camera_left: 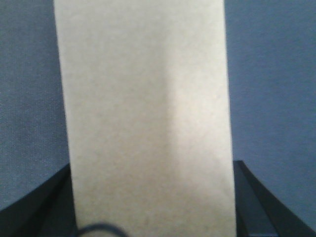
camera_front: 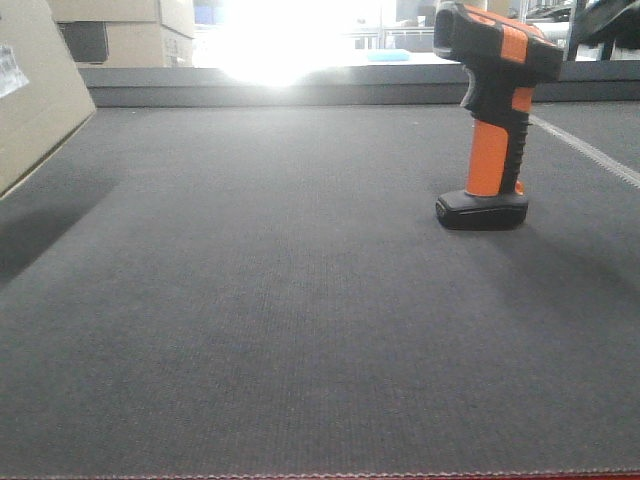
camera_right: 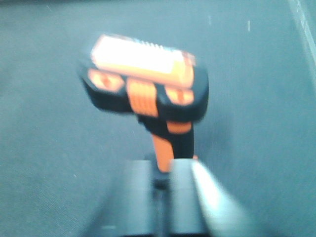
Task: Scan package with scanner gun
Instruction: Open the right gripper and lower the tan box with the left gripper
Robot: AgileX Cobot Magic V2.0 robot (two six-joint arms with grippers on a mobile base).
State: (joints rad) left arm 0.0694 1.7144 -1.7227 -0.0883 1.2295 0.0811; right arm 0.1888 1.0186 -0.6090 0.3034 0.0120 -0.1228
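The left tool holds the box between its fingers, tilted off the surface. The scanner stands upright just ahead of the right tool, which is shut. A blunt approach could topple it; a loose grip may drop the box.

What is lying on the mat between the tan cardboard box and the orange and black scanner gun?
Nothing: in the front view only bare dark grey mat lies between the tan cardboard box and the upright orange and black scanner gun.
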